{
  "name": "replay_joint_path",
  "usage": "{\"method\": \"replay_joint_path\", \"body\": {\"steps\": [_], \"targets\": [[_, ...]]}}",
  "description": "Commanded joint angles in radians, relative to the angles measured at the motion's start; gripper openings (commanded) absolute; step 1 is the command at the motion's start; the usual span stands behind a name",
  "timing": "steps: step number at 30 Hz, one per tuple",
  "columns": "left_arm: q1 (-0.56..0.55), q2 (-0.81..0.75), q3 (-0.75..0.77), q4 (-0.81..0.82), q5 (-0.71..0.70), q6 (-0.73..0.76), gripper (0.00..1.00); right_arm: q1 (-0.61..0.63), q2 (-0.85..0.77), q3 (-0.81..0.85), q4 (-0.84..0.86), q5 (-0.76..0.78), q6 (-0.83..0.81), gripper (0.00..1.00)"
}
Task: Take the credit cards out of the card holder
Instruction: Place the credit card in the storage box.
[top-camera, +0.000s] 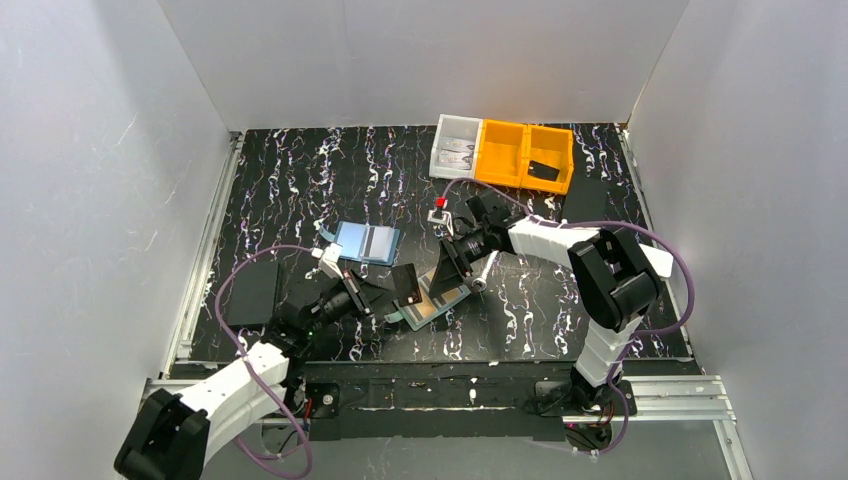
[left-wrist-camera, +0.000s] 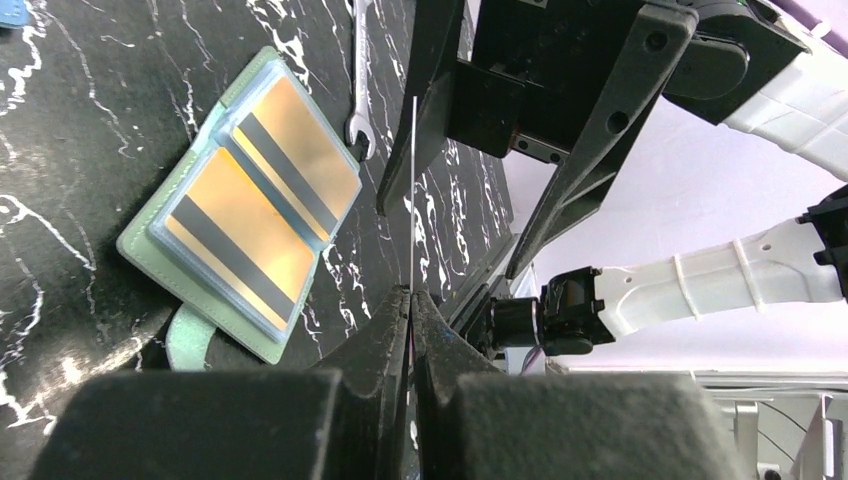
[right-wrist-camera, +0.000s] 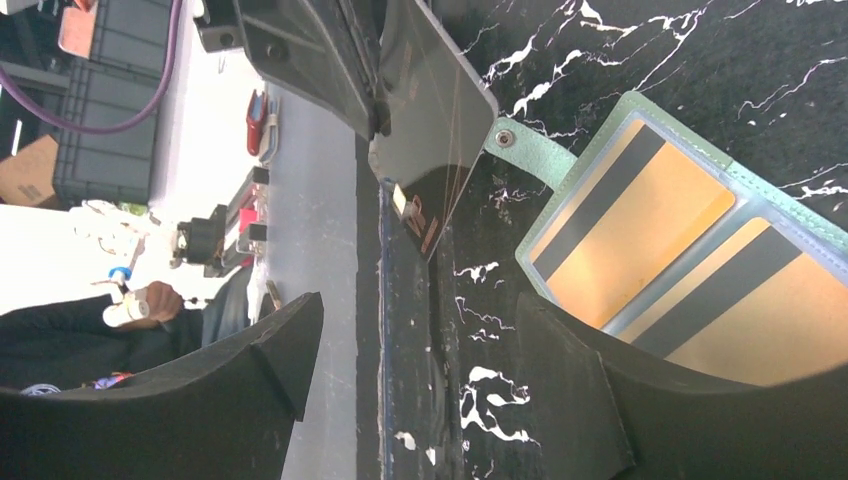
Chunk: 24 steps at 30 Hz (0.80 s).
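One black card — left tool.

I see my left gripper holding a black card on edge, just beside the open card holder — my right gripper sits at its far side.
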Motion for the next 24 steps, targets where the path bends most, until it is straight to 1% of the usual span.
{"method": "replay_joint_path", "body": {"steps": [1, 9, 12, 14, 16, 18, 19, 21, 22, 23, 24], "targets": [[-0.022, 0.061, 0.054, 0.129, 0.035, 0.001, 0.00, 0.003, -0.047, -0.027, 0.216, -0.021, 0.185, 0.79], [-0.054, 0.136, 0.072, 0.208, 0.035, -0.007, 0.00, 0.003, -0.025, -0.087, 0.457, -0.045, 0.420, 0.76], [-0.068, 0.163, 0.075, 0.226, 0.038, -0.004, 0.00, 0.002, -0.039, -0.102, 0.524, -0.059, 0.474, 0.74], [-0.076, 0.179, 0.074, 0.241, 0.041, -0.004, 0.00, 0.001, -0.051, -0.110, 0.559, -0.064, 0.500, 0.70], [-0.078, 0.189, 0.073, 0.254, 0.044, -0.005, 0.00, -0.003, -0.056, -0.115, 0.576, -0.068, 0.520, 0.61], [-0.079, 0.194, 0.070, 0.266, 0.044, -0.005, 0.00, -0.006, -0.054, -0.117, 0.583, -0.074, 0.531, 0.47], [-0.079, 0.197, 0.069, 0.272, 0.044, -0.005, 0.00, -0.007, -0.052, -0.118, 0.590, -0.079, 0.539, 0.38], [-0.079, 0.206, 0.069, 0.284, 0.045, -0.007, 0.00, -0.006, -0.051, -0.125, 0.620, -0.083, 0.568, 0.15], [-0.079, 0.210, 0.068, 0.290, 0.045, -0.010, 0.00, -0.006, -0.053, -0.130, 0.641, -0.088, 0.586, 0.08], [-0.079, 0.213, 0.065, 0.297, 0.042, -0.016, 0.03, -0.006, -0.059, -0.135, 0.660, -0.091, 0.603, 0.03], [-0.079, 0.212, 0.060, 0.303, 0.032, -0.024, 0.12, -0.007, -0.066, -0.139, 0.671, -0.094, 0.614, 0.01]]}}
